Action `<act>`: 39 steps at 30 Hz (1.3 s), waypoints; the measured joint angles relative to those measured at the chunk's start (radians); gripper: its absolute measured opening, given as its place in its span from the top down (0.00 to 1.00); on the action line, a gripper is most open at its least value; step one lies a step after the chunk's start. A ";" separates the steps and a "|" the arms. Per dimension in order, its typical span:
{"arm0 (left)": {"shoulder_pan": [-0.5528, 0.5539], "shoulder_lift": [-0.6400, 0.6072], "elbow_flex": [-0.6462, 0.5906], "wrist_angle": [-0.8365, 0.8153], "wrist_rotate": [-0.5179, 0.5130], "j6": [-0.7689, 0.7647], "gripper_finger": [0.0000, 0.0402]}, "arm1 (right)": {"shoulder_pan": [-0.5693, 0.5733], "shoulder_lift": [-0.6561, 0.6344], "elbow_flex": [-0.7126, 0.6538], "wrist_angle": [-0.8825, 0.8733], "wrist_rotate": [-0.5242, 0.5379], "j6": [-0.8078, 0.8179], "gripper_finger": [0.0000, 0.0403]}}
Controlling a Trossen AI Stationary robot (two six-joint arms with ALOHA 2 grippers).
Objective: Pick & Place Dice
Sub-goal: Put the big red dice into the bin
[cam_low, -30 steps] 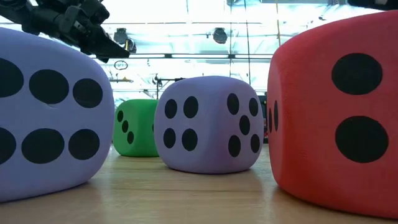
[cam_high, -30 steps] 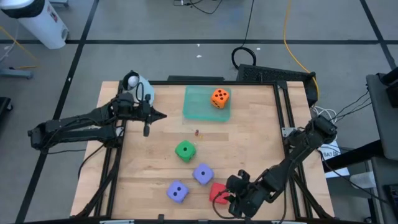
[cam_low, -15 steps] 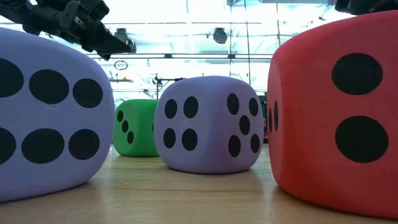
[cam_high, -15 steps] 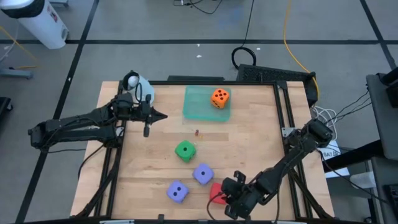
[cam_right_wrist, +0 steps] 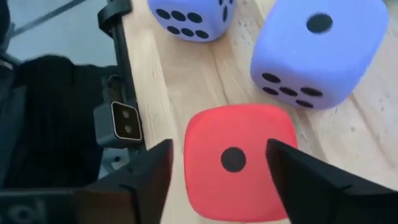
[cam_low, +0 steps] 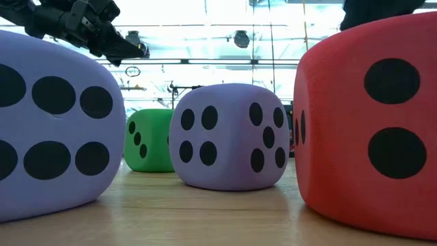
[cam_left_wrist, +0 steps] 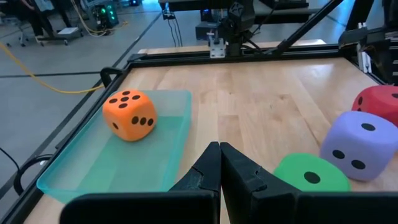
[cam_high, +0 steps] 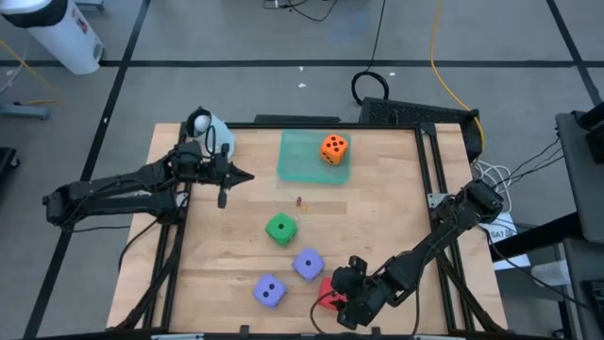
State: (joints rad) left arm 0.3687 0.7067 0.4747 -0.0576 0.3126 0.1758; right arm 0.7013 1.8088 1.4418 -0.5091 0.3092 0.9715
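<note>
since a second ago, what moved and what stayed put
The right tool has slid further left over the red die, its fingers now open above it, not gripping. The left tool, shut, and all five dice have not moved.

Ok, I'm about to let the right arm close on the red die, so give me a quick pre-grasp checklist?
1. Right gripper open: ok.
2. Fingers straddle the red die, one on each side: not yet.
3. Nearest purple-blue die apart from the red one: ok.
4. Green tray has bare room beside the orange die: ok.
5. Left gripper shut, waiting near the tray, away from the grasp: ok.
6. Fingers low enough for a firm grip: not yet.
</note>
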 joint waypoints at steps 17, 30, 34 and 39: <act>-0.003 0.000 0.000 0.041 0.000 -0.021 0.99 | -0.030 0.066 -0.001 -0.003 -0.013 -0.010 0.29; -0.018 0.000 0.000 0.070 0.000 -0.002 0.99 | -0.043 0.166 0.005 -0.299 0.007 0.063 0.29; -0.018 0.000 0.000 0.109 -0.001 0.000 0.99 | -0.046 0.147 0.001 -0.348 0.069 0.064 0.29; -0.018 0.000 0.000 0.143 0.000 -0.027 0.99 | -0.066 0.126 -0.002 -0.412 0.105 0.133 0.29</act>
State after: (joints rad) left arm 0.3508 0.7065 0.4747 0.0853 0.3126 0.1491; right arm 0.6350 1.9351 1.4399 -0.9211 0.4146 1.1044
